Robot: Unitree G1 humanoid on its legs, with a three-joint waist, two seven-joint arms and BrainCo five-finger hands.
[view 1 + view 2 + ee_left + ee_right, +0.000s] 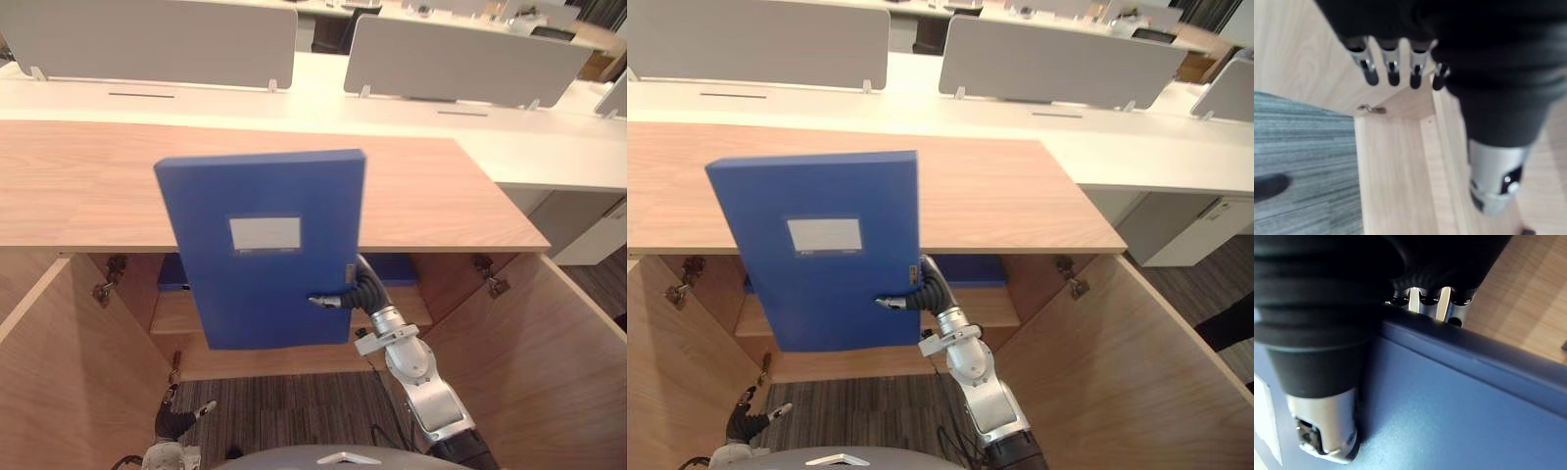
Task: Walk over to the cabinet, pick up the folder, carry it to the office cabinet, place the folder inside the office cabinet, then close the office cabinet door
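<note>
**While the folder hangs before the open cabinet, lower it and slide it in level**

Since the left hand (pixel 176 423) hangs low over the floor (pixel 294 401) with relaxed, straight fingers and nothing in it, the whole job rests on the right arm. The blue folder (pixel 260 255) stands upright and a little tilted in front of the office cabinet (pixel 98 186). Its upper half shows above the cabinet's top, too high to go in as it is. The right hand (pixel 358 291) grips it at the lower right edge, thumb on the front face and fingers curled round the back. I judge the good move is to bring the folder down until its top edge clears the underside of the cabinet's top. It can then be pushed forward onto the shelf (pixel 174 318) with a firm grip, because a folder held by one corner may swing or twist.

As for the cabinet, the left door (pixel 59 372) is swung wide to the left. Inside, something blue (pixel 394 267) lies on the shelf behind the folder, showing at either side of it; whether it is one thing or several I cannot tell. It takes room at the back, so the folder may have to sit in front or on top. The right door (pixel 549 362) is swung wide to the right.
</note>
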